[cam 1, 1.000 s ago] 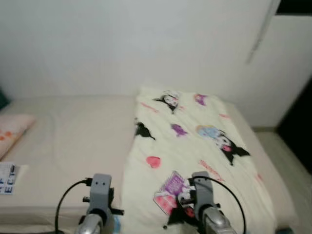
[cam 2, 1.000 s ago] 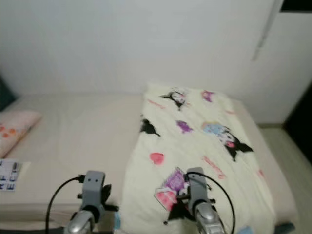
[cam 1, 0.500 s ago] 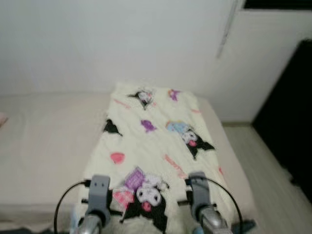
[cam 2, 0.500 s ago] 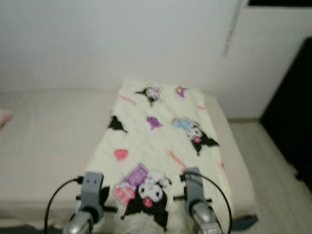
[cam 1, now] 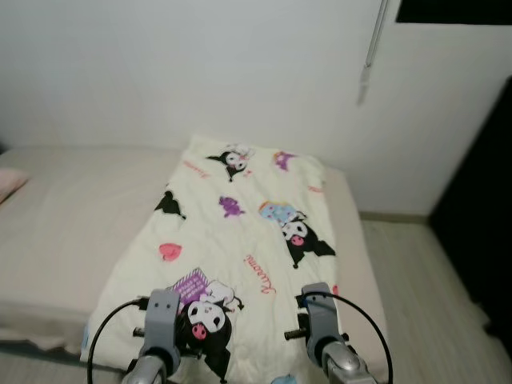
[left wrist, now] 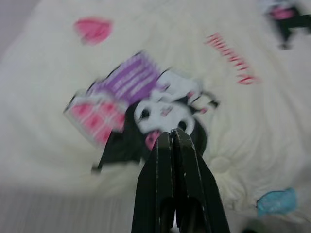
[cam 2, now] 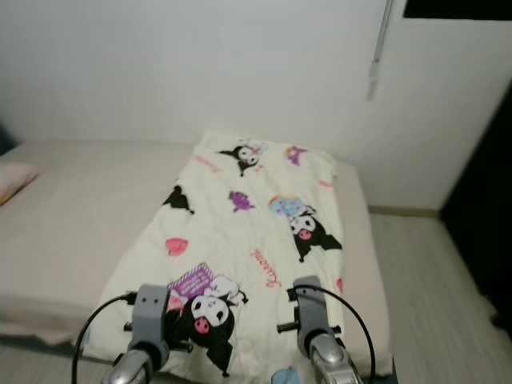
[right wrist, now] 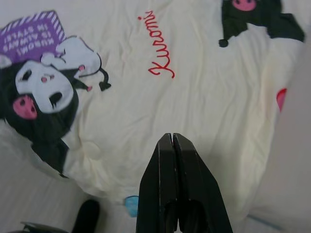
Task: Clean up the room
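Hovering closed, both tools (left wrist: 171,133) (right wrist: 172,138) above blanket (cam 1: 240,232).

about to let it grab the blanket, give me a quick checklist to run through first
1. Left gripper empty, jaws shut: ok for now, not ok for a grasp until they open.
2. Right gripper empty, jaws shut: same, they need opening first.
3. Blanket lies spread flat on the bed, near edge hanging over the side: ok.
4. Both grippers hang above the blanket's near edge, not touching it: ok.
5. Small blue thing on the blanket's near edge: cannot tell what it is, check it will not get in the way.
6. Pillow at the far left end, apart from the blanket: ok.
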